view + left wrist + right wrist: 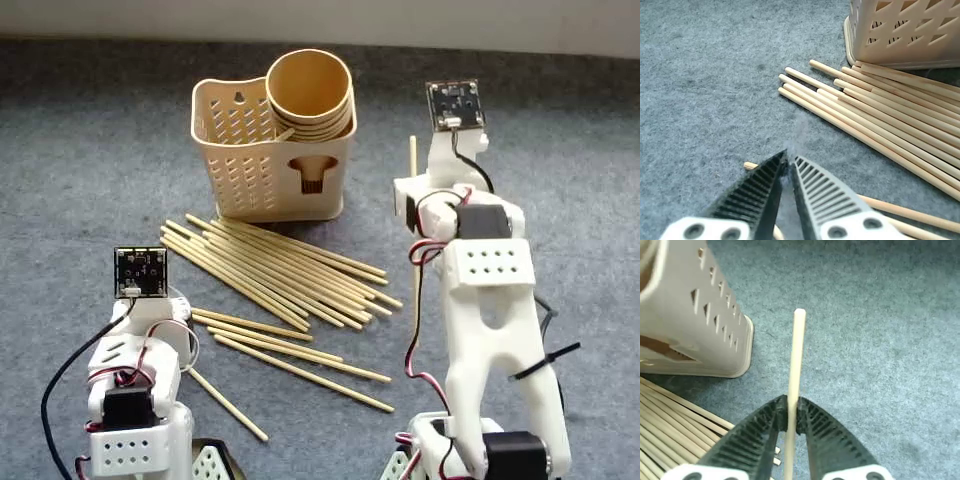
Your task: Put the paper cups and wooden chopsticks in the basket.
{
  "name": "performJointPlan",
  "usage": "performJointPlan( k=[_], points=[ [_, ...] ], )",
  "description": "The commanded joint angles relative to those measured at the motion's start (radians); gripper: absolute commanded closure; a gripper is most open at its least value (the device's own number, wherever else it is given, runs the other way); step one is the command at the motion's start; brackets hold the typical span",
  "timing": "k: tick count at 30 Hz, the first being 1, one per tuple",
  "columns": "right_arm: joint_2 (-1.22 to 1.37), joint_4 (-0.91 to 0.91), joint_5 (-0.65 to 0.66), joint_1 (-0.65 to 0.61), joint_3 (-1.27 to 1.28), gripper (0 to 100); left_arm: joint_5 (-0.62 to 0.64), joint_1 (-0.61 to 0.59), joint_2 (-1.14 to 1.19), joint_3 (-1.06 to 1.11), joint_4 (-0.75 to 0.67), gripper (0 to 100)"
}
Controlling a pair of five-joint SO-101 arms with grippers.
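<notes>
The right gripper's (792, 407) ribbed fingers are pinched tight on a single wooden chopstick (798, 350). A good length of the stick juts past their tips, just beside the basket (695, 325) wall. The stick looks light, stiff and smooth, so it would likely pivot or slide in a loose pinch. A hold nearer its middle, square across the grain, should keep it steady for tipping over the rim.

The left gripper's (788, 160) fingers are closed together on nothing, low over the grey carpet (80, 150). The loose chopsticks (290, 272) lie fanned in front of the basket, some touching its base. They sit flat and close together, so separating one is probably the hard part. The paper cups (308, 88) are stacked inside the basket.
</notes>
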Motion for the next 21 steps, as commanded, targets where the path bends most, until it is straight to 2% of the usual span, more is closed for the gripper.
performJointPlan(
  k=[1,6,21],
  points=[
    [-0.111,-0.027,0.006,-0.021,0.019,99.3,-0.009,-0.008,-0.010,0.019,0.003,99],
    [-0.217,-0.025,0.006,-0.044,0.061,99.3,-0.009,-0.008,-0.010,0.019,0.003,99],
    [-0.645,-0.019,0.006,-0.231,0.093,99.3,-0.009,-0.008,-0.010,0.019,0.003,99]
  ],
)
